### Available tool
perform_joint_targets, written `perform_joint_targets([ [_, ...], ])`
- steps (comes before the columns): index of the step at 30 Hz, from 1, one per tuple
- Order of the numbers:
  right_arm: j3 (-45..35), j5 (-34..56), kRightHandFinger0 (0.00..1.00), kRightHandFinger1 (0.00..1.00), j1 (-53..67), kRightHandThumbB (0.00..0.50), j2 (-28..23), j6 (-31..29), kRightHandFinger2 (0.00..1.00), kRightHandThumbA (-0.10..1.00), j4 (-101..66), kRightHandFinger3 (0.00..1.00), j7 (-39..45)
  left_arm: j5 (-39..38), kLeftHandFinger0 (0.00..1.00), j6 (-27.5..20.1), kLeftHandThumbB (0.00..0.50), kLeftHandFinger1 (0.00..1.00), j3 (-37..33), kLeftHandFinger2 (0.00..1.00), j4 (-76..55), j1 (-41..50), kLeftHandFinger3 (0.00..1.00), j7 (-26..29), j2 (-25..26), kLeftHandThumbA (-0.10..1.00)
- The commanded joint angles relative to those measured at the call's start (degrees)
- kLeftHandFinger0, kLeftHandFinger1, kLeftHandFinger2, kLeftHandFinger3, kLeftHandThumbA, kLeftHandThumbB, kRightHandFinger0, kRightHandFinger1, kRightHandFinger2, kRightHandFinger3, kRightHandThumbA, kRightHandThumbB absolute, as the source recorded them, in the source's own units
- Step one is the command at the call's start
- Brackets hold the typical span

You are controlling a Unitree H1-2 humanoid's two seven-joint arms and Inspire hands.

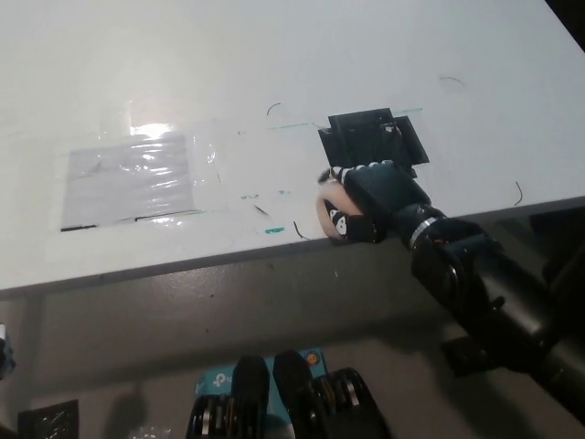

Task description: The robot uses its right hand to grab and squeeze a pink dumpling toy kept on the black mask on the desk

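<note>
My black right hand (373,199) is shut on the pink dumpling toy (327,210), fingers wrapped over its top and right side. Only the toy's left part shows past the fingers. Hand and toy sit near the desk's front edge, just in front of the black mask (370,137), which lies flat and bare on the white desk (274,73). My right forearm (484,283) runs off to the bottom right. Of my white left hand, only a sliver shows at the picture's lower left edge (4,352).
A clear plastic sheet (132,178) is taped to the desk at the left. Small pen marks and green tape bits dot the desk around the mask. The desk's front edge (183,265) runs just below the toy.
</note>
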Motion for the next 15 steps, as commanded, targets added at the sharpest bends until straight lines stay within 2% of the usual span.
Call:
perform_joint_targets([
  [1, -2.8, -3.3, 0.00, 0.17, 1.9, 0.000, 1.6, -5.5, 0.54, -0.10, 3.3, 0.07, -11.0, -0.5, 0.00, -1.1, 0.500, 0.00, 0.1, 0.06, -1.5, -1.3, 0.10, -1.5, 2.2, 1.00],
  [3, -4.8, -2.4, 0.00, 0.09, 2.7, 0.013, 2.9, -7.8, 0.42, -0.10, 4.7, 0.02, -15.2, 0.1, 0.00, -0.8, 0.500, 0.00, 0.0, 0.06, -2.1, -1.1, 0.09, -0.4, 2.1, 1.00],
  [5, -5.6, -2.8, 0.00, 0.05, 3.2, 0.017, 3.4, -9.0, 0.38, -0.10, 5.3, 0.02, -17.4, 0.2, 0.00, -1.0, 0.500, 0.00, -0.1, 0.06, -1.9, -1.0, 0.09, -0.7, 2.2, 1.00],
  [6, -7.2, -2.2, 0.00, 0.02, 3.5, 0.003, 4.0, -13.2, 0.36, -0.10, 6.7, 0.01, -23.0, 0.5, 0.00, -0.5, 0.500, 0.00, -0.1, 0.06, -2.8, -0.7, 0.09, 0.3, 2.1, 1.00],
  [8, -7.6, -3.0, 0.00, 0.00, 3.7, 0.087, 3.9, -16.3, 0.35, -0.10, 7.1, 0.01, -27.1, 0.7, 0.00, -0.4, 0.500, 0.00, 0.0, 0.06, -3.6, 0.0, 0.09, 0.8, 1.8, 1.00],
  [9, -8.8, -2.2, 0.00, 0.00, 3.6, 0.151, 4.3, -18.3, 0.36, -0.10, 7.6, 0.04, -29.4, 0.6, 0.00, -0.7, 0.500, 0.00, 0.1, 0.06, -3.6, 0.1, 0.09, 0.6, 1.7, 1.00],
  [10, -8.9, -2.7, 0.00, 0.00, 3.3, 0.173, 4.2, -18.8, 0.43, -0.10, 7.9, 0.13, -30.6, -0.3, 0.00, -0.4, 0.500, 0.00, 0.3, 0.05, -2.8, -0.3, 0.09, -0.3, 1.7, 1.00],
  [11, -9.6, -2.5, 0.00, 0.00, 3.0, 0.196, 4.3, -20.0, 0.43, -0.10, 8.1, 0.19, -31.9, 0.0, 0.00, -0.8, 0.500, 0.00, 0.2, 0.05, -2.6, -0.3, 0.08, -0.4, 1.8, 1.00],
  [13, -9.9, -3.5, 0.00, 0.05, 2.4, 0.208, 3.6, -21.2, 0.51, -0.10, 7.6, 0.27, -33.8, -0.1, 0.00, -0.9, 0.500, 0.00, 0.3, 0.06, -2.9, -0.1, 0.08, -0.2, 1.6, 1.00],
  [15, -10.3, -4.4, 0.00, 0.11, 1.9, 0.225, 3.4, -22.1, 0.59, -0.10, 7.6, 0.39, -36.6, 0.7, 0.00, -2.2, 0.500, 0.00, 0.1, 0.06, -2.5, -0.1, 0.08, 0.2, 1.7, 1.00],
])
